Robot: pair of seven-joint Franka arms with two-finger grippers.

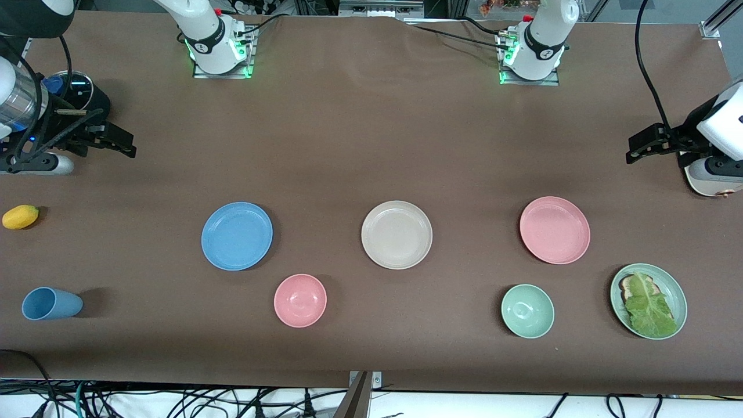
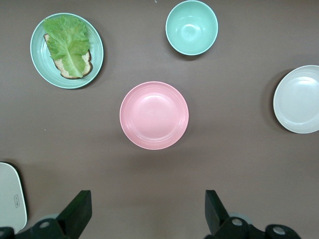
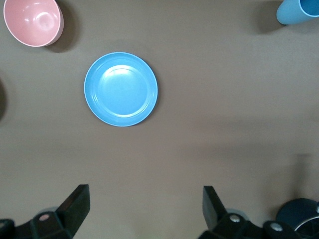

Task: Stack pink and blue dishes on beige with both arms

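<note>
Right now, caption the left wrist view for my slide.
Open left gripper hovers over the table, pink plate untouched.

Beige plate btwn two dishes

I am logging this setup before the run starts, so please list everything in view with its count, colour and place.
blue plate: 1, light blue, toward the right arm's end.
beige plate: 1, cream, mid-table.
pink plate: 1, pink, toward the left arm's end.
pink bowl: 1, pink, nearer the camera than the blue plate.
green bowl: 1, pale green, nearer than the pink plate.
green plate: 1, pale green, holding lettuce on toast.
blue cup: 1, blue, on its side.
lemon: 1, yellow, table edge.
left end effector: open, waiting.
right end effector: open, waiting.
</note>
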